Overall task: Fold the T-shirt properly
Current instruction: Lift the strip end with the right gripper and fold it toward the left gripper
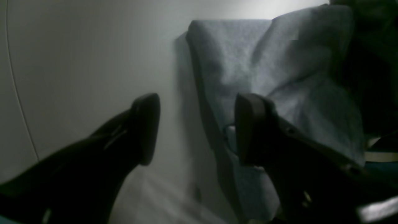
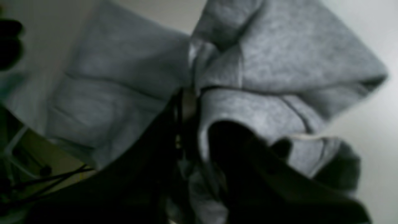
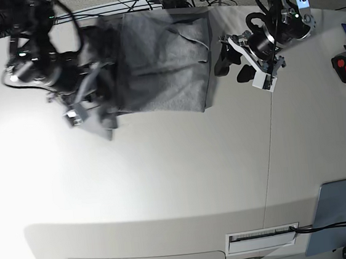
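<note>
T-shirt [image 3: 163,62] lengthwise across table [image 3: 166,180]

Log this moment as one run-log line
step: folding T-shirt | right gripper: shut on T-shirt edge | left gripper: jaws open, empty, beside shirt | surface: table

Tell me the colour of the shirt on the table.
Heather grey cotton T-shirt, clearest in the right wrist view.

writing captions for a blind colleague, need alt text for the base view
A grey T-shirt lies partly folded at the far side of a white table; the right gripper holds its edge bunched up with jaws shut, while the left gripper hangs open just beside the shirt's other edge.
</note>
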{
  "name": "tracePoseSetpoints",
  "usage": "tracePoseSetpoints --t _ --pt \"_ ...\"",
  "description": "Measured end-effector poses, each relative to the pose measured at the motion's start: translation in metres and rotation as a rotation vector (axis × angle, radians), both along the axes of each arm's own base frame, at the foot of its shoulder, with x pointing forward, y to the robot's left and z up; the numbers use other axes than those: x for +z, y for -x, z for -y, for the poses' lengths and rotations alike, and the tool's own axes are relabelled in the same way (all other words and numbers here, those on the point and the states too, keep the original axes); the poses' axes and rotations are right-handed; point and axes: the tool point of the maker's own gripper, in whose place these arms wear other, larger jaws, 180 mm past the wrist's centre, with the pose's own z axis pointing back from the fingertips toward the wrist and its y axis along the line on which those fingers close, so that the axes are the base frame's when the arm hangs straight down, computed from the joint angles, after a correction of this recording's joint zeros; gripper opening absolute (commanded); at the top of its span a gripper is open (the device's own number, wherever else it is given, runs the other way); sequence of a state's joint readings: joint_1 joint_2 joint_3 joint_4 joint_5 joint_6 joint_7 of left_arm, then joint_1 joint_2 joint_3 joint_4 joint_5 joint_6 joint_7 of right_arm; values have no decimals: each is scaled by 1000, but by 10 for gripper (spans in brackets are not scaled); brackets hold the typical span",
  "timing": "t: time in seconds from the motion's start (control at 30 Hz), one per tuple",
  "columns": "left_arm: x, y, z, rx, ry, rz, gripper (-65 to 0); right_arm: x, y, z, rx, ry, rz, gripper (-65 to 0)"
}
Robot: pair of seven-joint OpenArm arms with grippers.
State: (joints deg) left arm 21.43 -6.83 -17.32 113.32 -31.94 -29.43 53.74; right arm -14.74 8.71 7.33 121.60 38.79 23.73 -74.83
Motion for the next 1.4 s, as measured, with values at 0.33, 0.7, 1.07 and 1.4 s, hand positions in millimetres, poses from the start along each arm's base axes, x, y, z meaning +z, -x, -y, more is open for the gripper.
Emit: tracePoseSetpoints --t 0.33,0.7,1.07,1.4 --pt "-35 26 -7 11 -34 -120 -266 2 -3 -89 101 -48 58 -650" --pt "-57 36 -7 31 7 -194 -266 17 1 -149 178 -82 174 -650" --pt "-57 36 -6 28 16 -192 -266 -7 19 -215 297 -156 100 -432" --pt "-56 34 -6 27 14 -190 -266 43 56 -260 533 -468 116 -399"
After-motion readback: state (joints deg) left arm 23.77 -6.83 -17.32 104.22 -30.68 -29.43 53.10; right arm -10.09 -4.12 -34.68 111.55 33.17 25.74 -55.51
